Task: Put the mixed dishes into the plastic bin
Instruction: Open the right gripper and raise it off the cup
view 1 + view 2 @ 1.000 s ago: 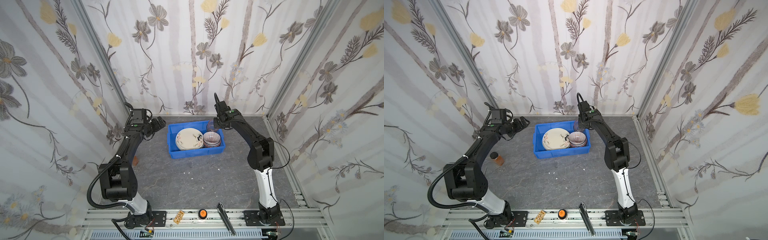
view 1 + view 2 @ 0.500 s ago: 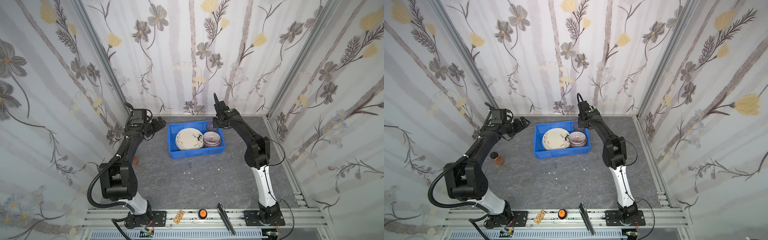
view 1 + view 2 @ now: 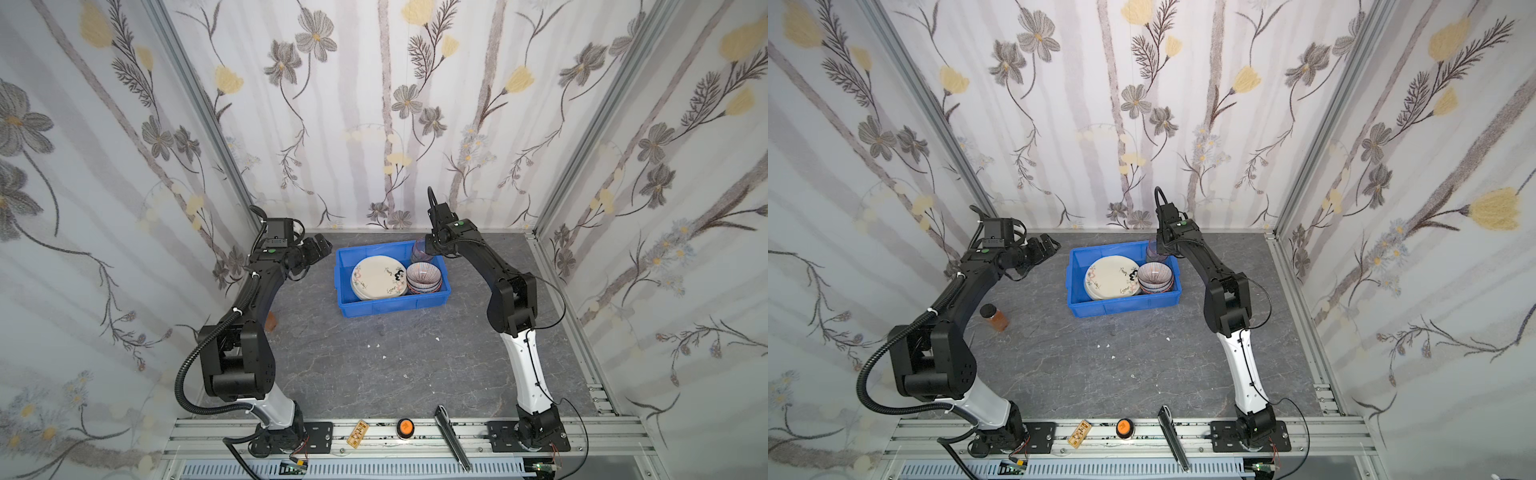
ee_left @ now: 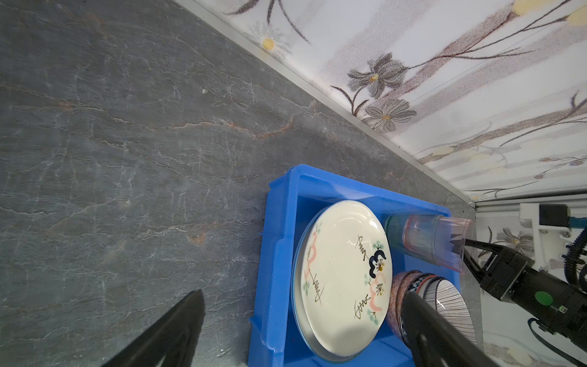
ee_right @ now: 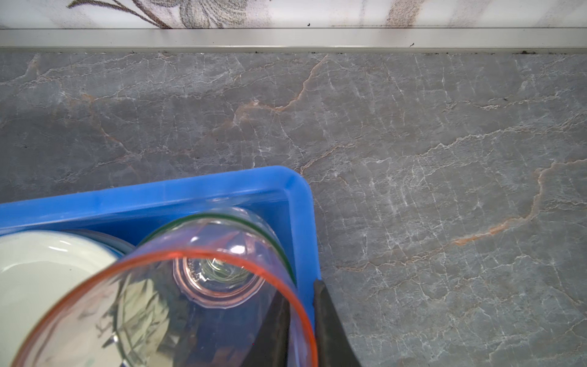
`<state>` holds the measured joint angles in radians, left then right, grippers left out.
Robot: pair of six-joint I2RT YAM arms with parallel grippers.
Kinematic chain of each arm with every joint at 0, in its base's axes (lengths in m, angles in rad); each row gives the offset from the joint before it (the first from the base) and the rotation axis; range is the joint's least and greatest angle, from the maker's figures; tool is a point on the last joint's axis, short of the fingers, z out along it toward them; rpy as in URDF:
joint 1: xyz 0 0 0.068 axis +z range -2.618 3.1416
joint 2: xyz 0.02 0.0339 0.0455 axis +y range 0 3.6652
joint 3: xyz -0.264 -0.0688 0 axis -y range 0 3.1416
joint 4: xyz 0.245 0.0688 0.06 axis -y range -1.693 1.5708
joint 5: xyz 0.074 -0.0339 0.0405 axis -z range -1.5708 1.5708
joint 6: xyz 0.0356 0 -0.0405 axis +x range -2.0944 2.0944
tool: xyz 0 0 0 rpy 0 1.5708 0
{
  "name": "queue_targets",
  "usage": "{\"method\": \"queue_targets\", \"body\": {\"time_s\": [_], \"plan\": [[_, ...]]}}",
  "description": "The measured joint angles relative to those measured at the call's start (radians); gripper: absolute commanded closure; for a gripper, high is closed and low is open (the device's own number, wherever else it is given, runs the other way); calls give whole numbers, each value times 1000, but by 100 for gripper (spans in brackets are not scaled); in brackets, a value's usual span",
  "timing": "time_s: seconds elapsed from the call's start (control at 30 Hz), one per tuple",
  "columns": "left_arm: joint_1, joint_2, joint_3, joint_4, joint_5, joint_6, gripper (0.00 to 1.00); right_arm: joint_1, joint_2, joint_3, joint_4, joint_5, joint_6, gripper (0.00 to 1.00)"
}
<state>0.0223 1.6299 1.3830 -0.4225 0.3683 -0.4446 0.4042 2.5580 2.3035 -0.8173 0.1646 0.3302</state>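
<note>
Blue plastic bin [image 3: 390,305] sits at the back middle of the grey stone-look tabletop [image 3: 374,374], close to the back wall. Inside, on the left: cream plate with drawings [image 3: 379,277] lying on top of another plate, of which only a thin edge [image 4: 297,286] shows. On the right: stack of small bowls, striped bowl [image 3: 423,276] on top.

Far right corner of the bin: pink tumbler [image 4: 438,241] nested in the green tumbler [image 4: 394,230], its mouth poking up above the bin rim.

Right gripper [image 5: 301,292] is at that corner, one finger [image 5: 276,330] inside the pink tumbler and one outside. The jaws stand a narrow way apart with the glass wall between them. Can't tell whether they press on the glass or stand just clear of it.

Left gripper [image 3: 321,246] hovers just left of the bin's far left corner, jaws spread wide with nothing between them.

Amber jar with a black lid [image 3: 994,318] stands on the table left of the bin, next to the left arm, well apart from the bin.
</note>
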Motion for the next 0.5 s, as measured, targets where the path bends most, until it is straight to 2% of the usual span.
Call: {"method": "queue_targets", "body": {"time_s": [0.2,0.5], "plan": [[0,2,0,0,0,0,0,1,-26,-4,-27,-1,0,72],[0,3,-2,0,2,0,0,5,-97,-4,-24,-1,1,63]]}}
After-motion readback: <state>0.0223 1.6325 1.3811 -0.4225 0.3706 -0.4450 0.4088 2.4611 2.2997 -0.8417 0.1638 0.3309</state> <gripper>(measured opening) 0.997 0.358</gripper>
